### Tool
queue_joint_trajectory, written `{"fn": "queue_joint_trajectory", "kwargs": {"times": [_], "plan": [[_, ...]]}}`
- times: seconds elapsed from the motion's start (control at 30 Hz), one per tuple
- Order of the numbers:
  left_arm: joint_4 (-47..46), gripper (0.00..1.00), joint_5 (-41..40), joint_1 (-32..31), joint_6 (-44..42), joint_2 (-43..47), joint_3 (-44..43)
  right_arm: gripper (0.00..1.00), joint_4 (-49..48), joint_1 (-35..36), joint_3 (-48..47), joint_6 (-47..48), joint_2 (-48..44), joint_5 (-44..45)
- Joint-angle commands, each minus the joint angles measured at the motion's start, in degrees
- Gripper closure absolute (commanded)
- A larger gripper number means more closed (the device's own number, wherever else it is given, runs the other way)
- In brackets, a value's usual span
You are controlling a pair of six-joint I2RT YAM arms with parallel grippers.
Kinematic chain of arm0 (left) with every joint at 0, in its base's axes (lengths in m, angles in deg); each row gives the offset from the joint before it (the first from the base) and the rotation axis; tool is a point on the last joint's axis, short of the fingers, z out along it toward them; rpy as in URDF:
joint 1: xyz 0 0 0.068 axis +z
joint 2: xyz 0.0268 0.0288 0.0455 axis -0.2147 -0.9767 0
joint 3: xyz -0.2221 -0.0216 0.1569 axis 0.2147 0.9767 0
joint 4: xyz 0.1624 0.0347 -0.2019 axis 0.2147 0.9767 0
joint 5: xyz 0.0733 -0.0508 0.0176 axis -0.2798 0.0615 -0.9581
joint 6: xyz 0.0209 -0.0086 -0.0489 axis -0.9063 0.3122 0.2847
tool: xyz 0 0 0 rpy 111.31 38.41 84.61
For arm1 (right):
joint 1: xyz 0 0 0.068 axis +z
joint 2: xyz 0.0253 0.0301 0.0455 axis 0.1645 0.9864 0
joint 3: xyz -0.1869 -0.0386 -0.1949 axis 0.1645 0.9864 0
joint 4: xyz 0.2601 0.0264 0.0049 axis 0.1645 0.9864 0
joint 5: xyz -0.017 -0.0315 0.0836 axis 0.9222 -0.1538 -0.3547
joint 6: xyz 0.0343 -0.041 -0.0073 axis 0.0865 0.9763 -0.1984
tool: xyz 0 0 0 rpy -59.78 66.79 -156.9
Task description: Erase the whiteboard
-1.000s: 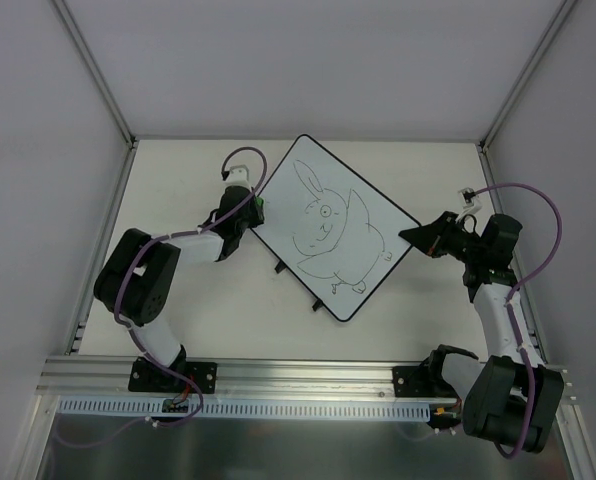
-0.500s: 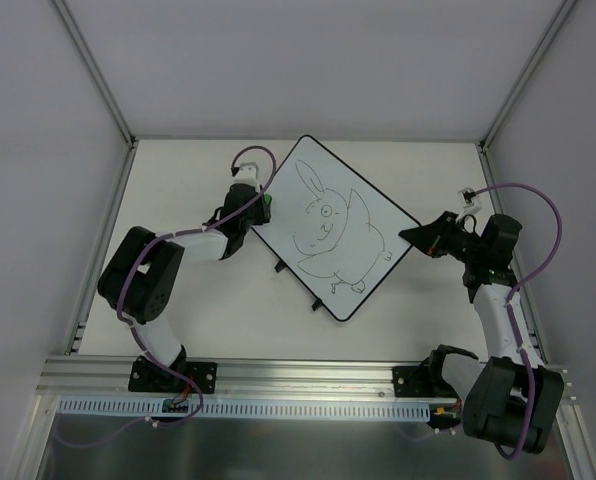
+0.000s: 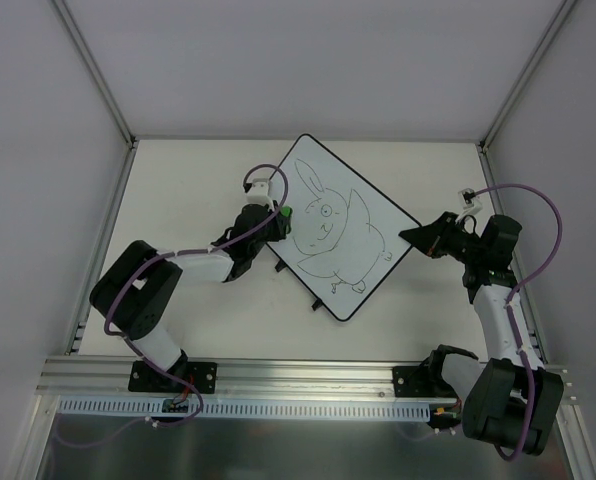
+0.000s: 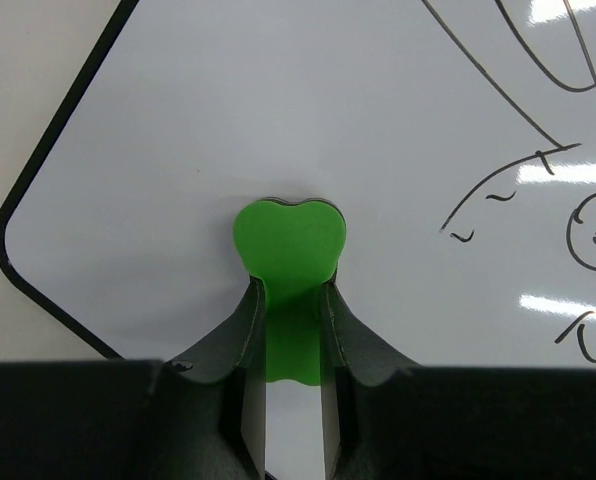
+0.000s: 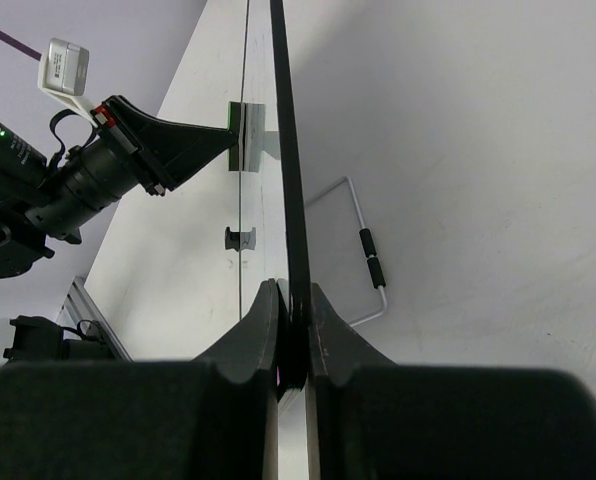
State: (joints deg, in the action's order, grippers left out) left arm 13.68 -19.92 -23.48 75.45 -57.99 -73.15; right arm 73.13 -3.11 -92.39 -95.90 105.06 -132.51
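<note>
The whiteboard (image 3: 378,212) lies cornerwise in the middle of the table (image 3: 178,180), and none of its rabbit (image 3: 328,235) has been wiped. A green heart-shaped eraser (image 4: 288,235) seems to rest on the whiteboard's bare left part, just left of the rabbit's head. The left gripper (image 4: 290,295) pinches it between both fingers. At the whiteboard's right corner the right gripper (image 5: 293,300) is pressed onto the black rim, one finger on each face.

The wiping looks about to begin. To do it well, keep the eraser's face flat and lightly loaded. Sweep from the head across the body toward the right corner in overlapping strokes, turning back before the rim. The right-hand pinch should hold firm, since a sideways push could make the whiteboard slide or pivot.
</note>
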Motion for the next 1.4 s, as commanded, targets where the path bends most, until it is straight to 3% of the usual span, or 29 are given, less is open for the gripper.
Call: {"fn": "queue_joint_trajectory", "kwargs": {"times": [0.0,0.1,0.3,0.67,0.9,1.07,1.37], "plan": [[7.09,1.0,2.94,2.29,3.54,-1.52,2.07,1.0,-2.32,1.59,1.82,14.78,0.36,5.19],[8.32,1.0,2.95,5.02,2.41,-1.7,0.93,1.0,-2.32,1.68,1.82,14.7,0.18,5.28],[10.52,1.0,3.92,4.07,1.43,-2.58,-2.06,1.0,-2.32,1.77,1.99,14.7,-0.25,5.63],[10.25,1.0,1.19,-12.0,6.09,-4.24,-4.16,1.0,-2.32,2.03,1.91,14.61,-0.78,5.19],[10.87,1.0,1.2,-16.41,5.57,-5.39,-9.18,1.0,-2.41,2.29,1.82,14.61,-0.7,5.11],[13.15,1.0,-2.85,-14.05,2.05,-4.86,-12.33,1.0,-2.32,2.91,1.73,15.13,-0.7,4.93],[17.54,1.0,0.66,-2.64,-4.01,-7.14,-20.24,1.0,-2.23,4.23,1.64,16.1,-1.04,4.58]]}}
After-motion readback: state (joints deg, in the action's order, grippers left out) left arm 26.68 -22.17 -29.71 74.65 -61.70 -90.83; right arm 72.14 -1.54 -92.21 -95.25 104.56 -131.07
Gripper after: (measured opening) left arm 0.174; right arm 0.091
